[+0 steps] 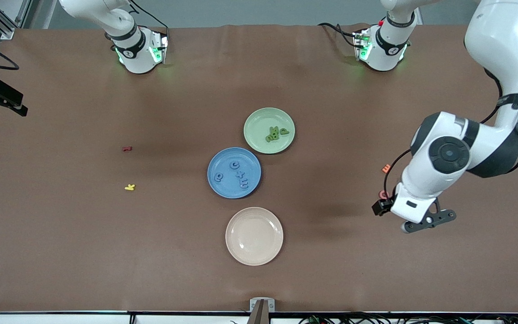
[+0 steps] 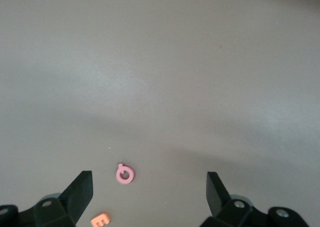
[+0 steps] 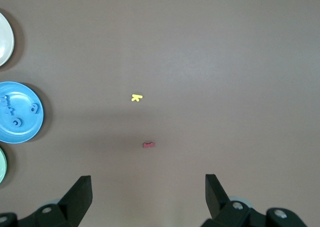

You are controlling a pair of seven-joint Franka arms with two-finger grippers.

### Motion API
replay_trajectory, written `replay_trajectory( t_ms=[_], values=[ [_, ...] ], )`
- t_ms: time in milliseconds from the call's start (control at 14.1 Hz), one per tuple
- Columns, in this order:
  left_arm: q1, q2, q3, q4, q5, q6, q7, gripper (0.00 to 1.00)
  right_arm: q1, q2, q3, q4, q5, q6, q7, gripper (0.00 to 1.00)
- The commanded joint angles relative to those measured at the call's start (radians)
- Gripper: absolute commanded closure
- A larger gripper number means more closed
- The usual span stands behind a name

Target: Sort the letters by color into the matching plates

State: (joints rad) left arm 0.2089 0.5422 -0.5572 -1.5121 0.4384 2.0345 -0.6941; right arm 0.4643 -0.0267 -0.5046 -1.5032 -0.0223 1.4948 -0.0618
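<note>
four blue letters (image 1: 235, 172) and four green letters (image 1: 275, 133) sit plated; left gripper (image 2: 149, 192) and right gripper (image 3: 148, 193), both spread over bare desk (image 1: 106, 234), should withdraw without disturbing either plate.

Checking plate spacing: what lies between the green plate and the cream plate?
The blue plate, holding blue letters, lies between the green plate and cream plate, seen in the front view.

The table (image 1: 61, 252) is covered by a brown matte surface. Three plates are set near its middle: a pale green plate (image 1: 259, 140) farthest from the front camera, a blue plate (image 1: 223, 186) touching it, and a cream plate (image 1: 254, 236) nearest. A dark red letter (image 1: 127, 148) and a yellow letter (image 1: 129, 187) are found toward the right arm's end; an orange letter (image 1: 386, 168) and a pink letter (image 1: 382, 194) toward the left arm's end.
</note>
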Motion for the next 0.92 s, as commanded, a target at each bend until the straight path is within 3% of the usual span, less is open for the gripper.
replay_trajectory(
  t_ms=[0,212,496,708,850],
  values=[
    [-0.100,-0.129,0.170,-0.016,-0.160,-0.023,0.125,0.00,-0.013,0.017,0.014,0.020,-0.011,-0.013,-0.010,0.00],
    [-0.120,-0.224,0.261,-0.022,-0.297,-0.091,0.256,0.00,-0.016,0.021,0.014,0.021,-0.010,-0.012,-0.010,0.00],
    [-0.209,-0.359,0.468,-0.025,-0.456,-0.245,0.398,0.00,-0.018,0.025,0.015,0.021,-0.011,-0.010,-0.012,0.00],
    [-0.210,-0.438,0.505,-0.031,-0.469,-0.327,0.491,0.00,-0.053,0.031,0.027,0.021,-0.001,-0.008,-0.019,0.00],
    [-0.210,-0.478,0.507,-0.051,-0.469,-0.338,0.548,0.00,-0.108,0.036,0.090,0.023,-0.001,-0.007,-0.018,0.00]
  ],
)
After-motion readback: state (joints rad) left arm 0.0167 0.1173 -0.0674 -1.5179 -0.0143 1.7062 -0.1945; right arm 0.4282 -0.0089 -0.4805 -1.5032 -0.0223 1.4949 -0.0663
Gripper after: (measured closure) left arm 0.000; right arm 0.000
